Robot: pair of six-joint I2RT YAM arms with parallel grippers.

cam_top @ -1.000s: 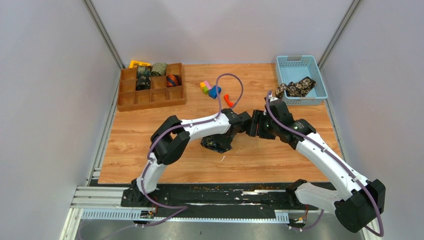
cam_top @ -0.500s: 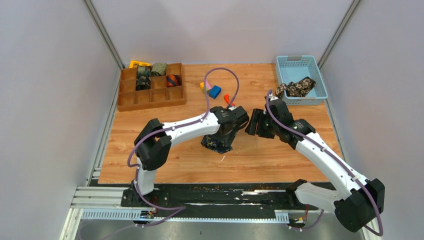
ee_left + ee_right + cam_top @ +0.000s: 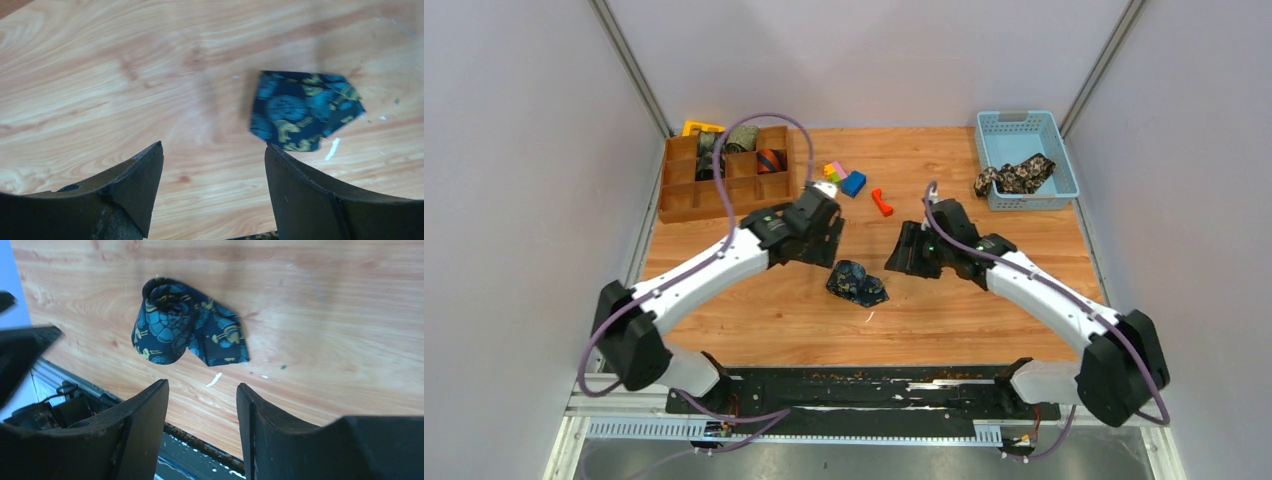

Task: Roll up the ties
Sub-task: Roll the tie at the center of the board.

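Note:
A navy tie with gold-teal paisley [image 3: 856,283] lies on the wooden table as a small coil with its pointed tail sticking out to the right. In the right wrist view the coil [image 3: 167,322] and tail show ahead of the fingers. The left wrist view shows both the coil and the pointed end [image 3: 305,110]. My left gripper [image 3: 829,252] hovers just up-left of it, open and empty [image 3: 212,150]. To the coil's right my right gripper [image 3: 897,262] is open and empty as well [image 3: 202,385]. A black-tan floral tie [image 3: 1016,176] lies loose in the blue basket [image 3: 1054,140].
At the back left stands a wooden compartment tray [image 3: 724,200] holding rolled ties, among them a green one [image 3: 742,138] and an orange-navy striped one [image 3: 769,160]. Small coloured blocks [image 3: 844,178] and a red piece [image 3: 882,202] lie behind the coil. The table's front edge and black rail [image 3: 200,440] are close.
My left arm has drawn back to the left, off the coiled tie, which now lies free. My right gripper has shifted left and nearer, its jaws slightly narrower.

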